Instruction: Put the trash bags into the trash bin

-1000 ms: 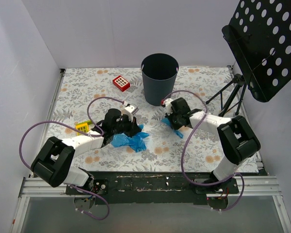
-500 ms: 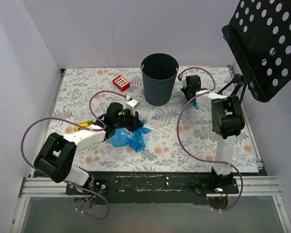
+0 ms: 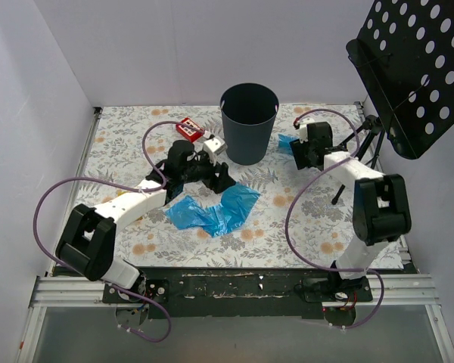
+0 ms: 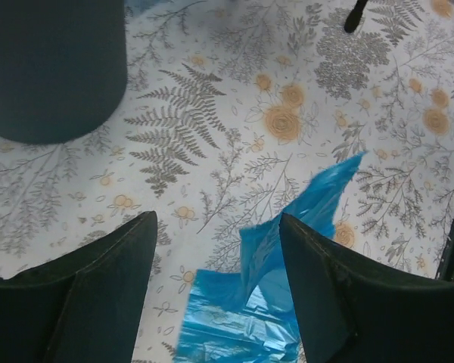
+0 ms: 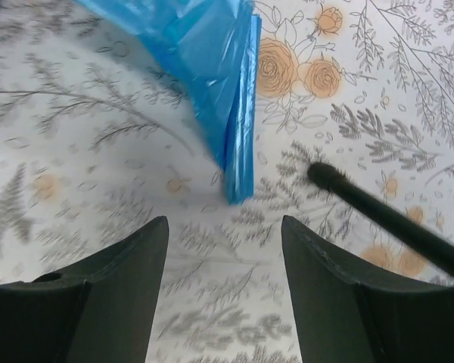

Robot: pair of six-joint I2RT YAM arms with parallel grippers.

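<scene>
Stand leg (image 5: pixel 386 215) just beside right pincer (image 5: pixel 223 242); trash bin (image 3: pixel 249 121) leftward.

White arms (image 3: pixel 132 206), black joints (image 3: pixel 87 242), purple cables (image 3: pixel 36 221); left pincer (image 4: pixel 216 231) and right pincer (image 5: pixel 223 227) black.

Both arms stretch forward, wrists tilted down. The left gripper (image 4: pixel 216 221) and the right gripper (image 5: pixel 223 222) each have their jaws spread wide.

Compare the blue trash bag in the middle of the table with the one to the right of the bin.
The middle bag is spread out and crumpled; the folded bag, right of the trash bin, is a flat strip. The middle bag covers far more area than the folded bag. Both are bright blue film lying outside the trash bin.
</scene>
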